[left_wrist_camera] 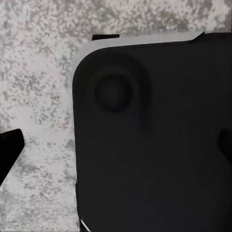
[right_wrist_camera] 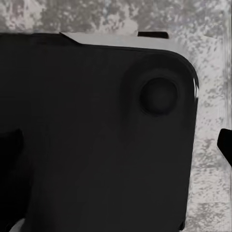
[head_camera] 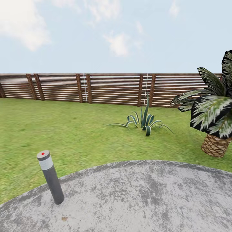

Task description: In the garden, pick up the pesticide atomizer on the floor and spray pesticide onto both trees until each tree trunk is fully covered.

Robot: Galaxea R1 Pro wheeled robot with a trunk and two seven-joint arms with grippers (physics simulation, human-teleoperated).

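The garden lawn (head_camera: 74, 129) of rough green grass stretches ahead to a brown slatted fence (head_camera: 109, 88). The pesticide atomizer and the two tall trees with their mottled trunks are out of view. In the left wrist view my left gripper (left_wrist_camera: 117, 147) hangs over the robot's black base (left_wrist_camera: 154, 145), its dark fingertips (left_wrist_camera: 9, 151) far apart at the picture's edges and nothing between them. My right gripper (right_wrist_camera: 117, 145) is likewise open above the base (right_wrist_camera: 96, 145), one fingertip (right_wrist_camera: 226, 145) over grey paving.
Round grey stone paving (head_camera: 138, 199) lies underfoot. A thin grey bollard (head_camera: 51, 177) stands at its left rim. A striped spiky plant (head_camera: 145, 120) grows mid-lawn, and a short palm with a woven brown trunk (head_camera: 215, 145) stands at the right.
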